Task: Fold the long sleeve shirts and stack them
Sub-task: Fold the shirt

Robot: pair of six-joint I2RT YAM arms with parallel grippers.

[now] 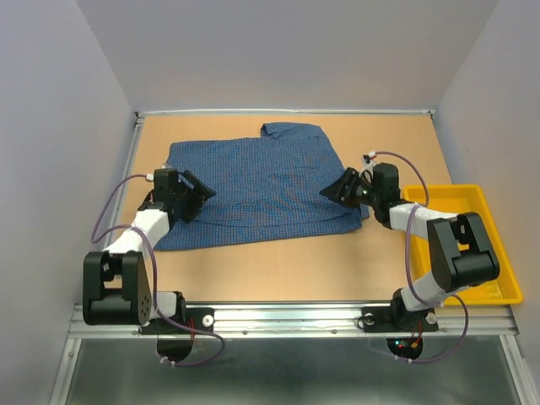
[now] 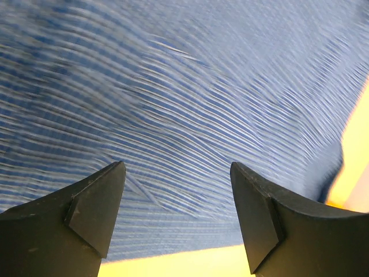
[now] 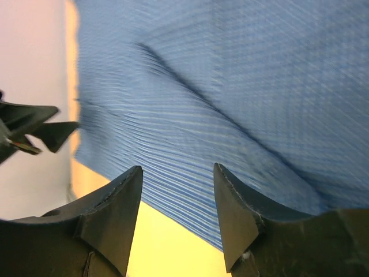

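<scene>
A blue fine-checked long sleeve shirt lies spread flat on the tan table, collar toward the back. My left gripper hovers over the shirt's left edge, jaws wide open with cloth and bare table behind them. Over the shirt's right edge sits my right gripper, also open, with the blue cloth and bare table showing between its fingers. Nothing is held by either one.
A yellow plastic tray stands at the right side of the table, beside the right arm. Grey walls close in the table on three sides, and a metal rail runs along the near edge.
</scene>
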